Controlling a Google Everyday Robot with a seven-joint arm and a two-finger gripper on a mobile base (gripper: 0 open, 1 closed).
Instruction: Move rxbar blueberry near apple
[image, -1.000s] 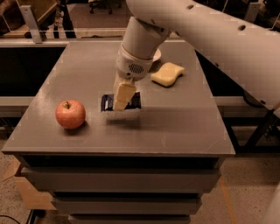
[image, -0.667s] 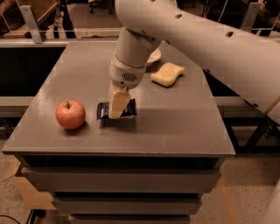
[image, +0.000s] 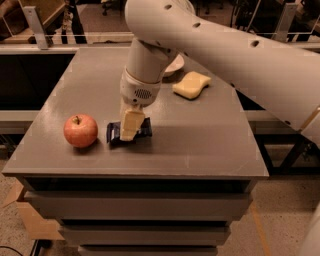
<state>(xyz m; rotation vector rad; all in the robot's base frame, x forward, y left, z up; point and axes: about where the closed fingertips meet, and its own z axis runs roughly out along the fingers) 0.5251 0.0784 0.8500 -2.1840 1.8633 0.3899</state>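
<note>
The rxbar blueberry (image: 114, 133), a dark flat bar, lies low at the table top just right of the apple (image: 80, 130), with a small gap between them. The apple is red-orange and stands near the table's front left. My gripper (image: 130, 129) comes down from the big white arm and its pale fingers (image: 131, 122) stand over the middle of the bar, opening to let go of it. The fingers hide the bar's middle; its two ends stick out left and right.
A pale yellow sponge (image: 191, 85) lies at the back right of the grey table (image: 210, 145). A white bowl (image: 174, 65) sits behind the arm, mostly hidden. The table's front edge is close below the bar. Railings and floor lie beyond.
My gripper has moved left and down with the bar, from the table's middle to a spot close beside the apple. The apple and the sponge have not moved.
</note>
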